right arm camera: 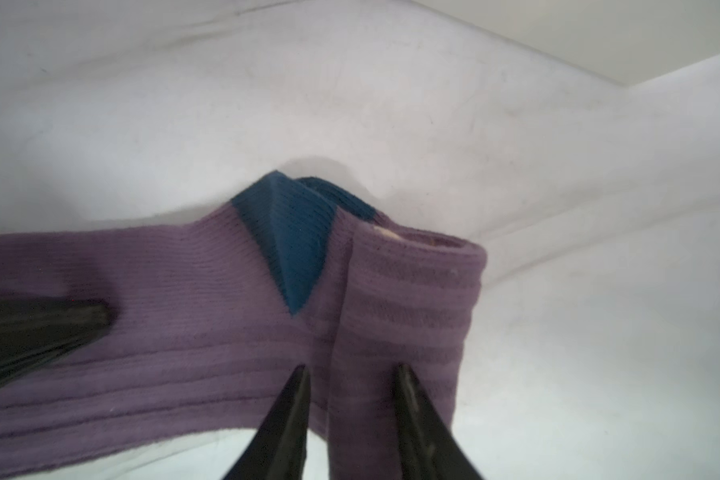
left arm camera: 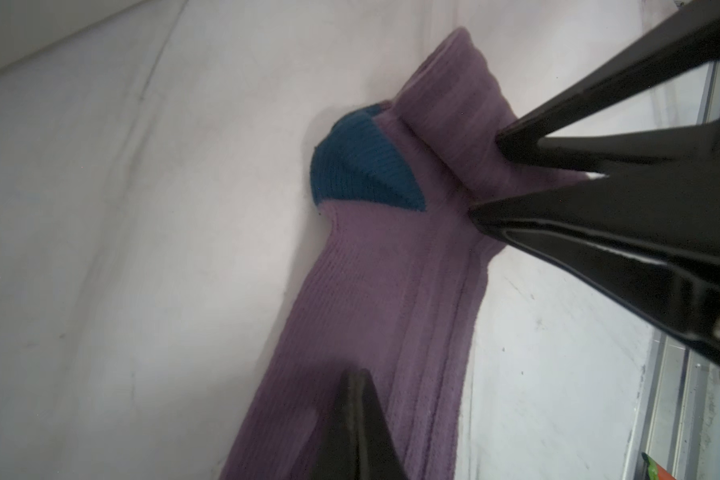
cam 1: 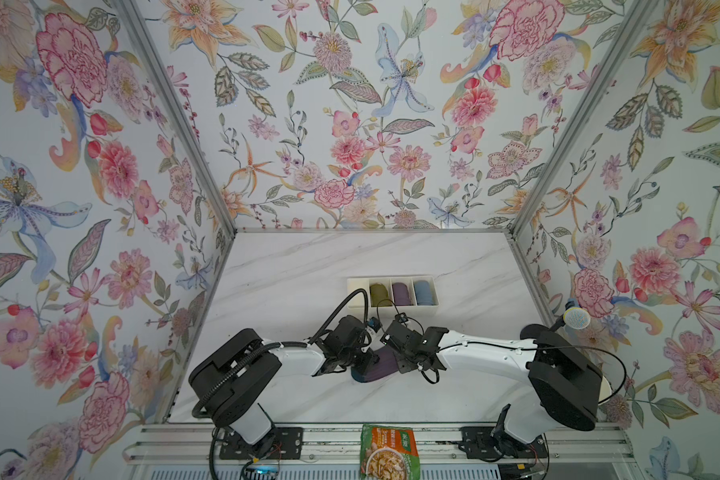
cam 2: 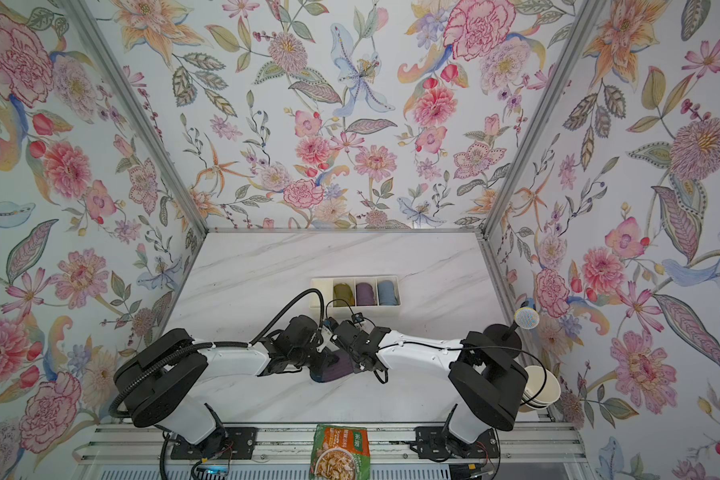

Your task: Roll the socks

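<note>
1. Where the two arms meet over the marble table [cam 1: 308, 266], the socks [cam 1: 377, 370] lie flat between them, with one end rolled up.
2. Pressing its tip on the flat stretch, the left gripper [left arm camera: 352, 386] is clenched tight.
3. At the rolled end, the right gripper [right arm camera: 351, 368] has its jaws parted, tips resting on the roll.

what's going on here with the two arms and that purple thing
Two robot arms are rolling the purple socks on the marble table. One end is already curled into a short roll, and the right pincer straddles it with its jaws apart. The left pincer is shut, its tip resting on the flat stretch beyond the blue heel. The rest of the fabric lies flat, not yet rolled.
</note>
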Controlling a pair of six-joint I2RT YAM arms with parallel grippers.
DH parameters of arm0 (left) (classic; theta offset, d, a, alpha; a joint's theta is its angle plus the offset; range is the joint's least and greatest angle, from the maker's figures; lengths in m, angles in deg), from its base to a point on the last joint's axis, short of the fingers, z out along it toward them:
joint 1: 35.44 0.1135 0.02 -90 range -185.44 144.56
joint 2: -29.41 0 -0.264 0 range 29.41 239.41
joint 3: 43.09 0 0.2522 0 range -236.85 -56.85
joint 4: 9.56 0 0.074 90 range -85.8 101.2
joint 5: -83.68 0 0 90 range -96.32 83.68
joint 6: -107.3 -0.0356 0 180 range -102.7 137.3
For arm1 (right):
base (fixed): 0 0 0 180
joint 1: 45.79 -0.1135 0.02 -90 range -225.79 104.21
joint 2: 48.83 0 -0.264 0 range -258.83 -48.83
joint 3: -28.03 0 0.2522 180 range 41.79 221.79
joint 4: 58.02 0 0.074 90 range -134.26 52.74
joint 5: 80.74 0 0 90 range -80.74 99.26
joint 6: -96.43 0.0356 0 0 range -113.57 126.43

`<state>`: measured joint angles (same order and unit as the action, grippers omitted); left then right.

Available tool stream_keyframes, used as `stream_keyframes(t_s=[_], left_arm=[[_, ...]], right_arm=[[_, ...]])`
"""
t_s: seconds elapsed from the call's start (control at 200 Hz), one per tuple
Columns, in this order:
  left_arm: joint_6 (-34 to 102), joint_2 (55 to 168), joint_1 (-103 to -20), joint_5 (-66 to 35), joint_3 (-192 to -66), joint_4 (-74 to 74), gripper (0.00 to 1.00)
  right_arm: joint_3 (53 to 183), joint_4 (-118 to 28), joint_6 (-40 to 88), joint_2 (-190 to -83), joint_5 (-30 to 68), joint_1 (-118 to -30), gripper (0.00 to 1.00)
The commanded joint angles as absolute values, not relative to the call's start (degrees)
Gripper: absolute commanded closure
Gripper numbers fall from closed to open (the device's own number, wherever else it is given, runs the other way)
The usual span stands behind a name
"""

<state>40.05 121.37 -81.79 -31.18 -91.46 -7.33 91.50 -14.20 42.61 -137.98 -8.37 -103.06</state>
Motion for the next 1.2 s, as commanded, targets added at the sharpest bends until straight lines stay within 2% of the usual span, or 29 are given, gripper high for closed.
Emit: stream_keyframes(t_s=[0.0, 0.3, 0.711, 1.191], left_arm=[[38.18, 120.23, -81.03, -29.09, -92.51, -2.61, 1.0], [36.9, 120.47, -80.97, -29.06, -94.69, -0.36, 1.0], [36.23, 119.35, -81.04, -28.48, -95.93, 1.31, 1.0], [35.63, 114.6, -81.44, -28.48, -97.02, 1.24, 1.0]], right_arm=[[87.89, -19.52, 42.02, -134.79, -2.22, -101.02, 0.61], [79.98, -29.65, 43.42, -126.97, 8.67, -95.22, 0.59], [74.63, -37.57, 46.67, -123.96, 15.45, -90.88, 0.6], [69.03, -42.55, 50.83, -121.07, 19.26, -86.42, 0.79]])
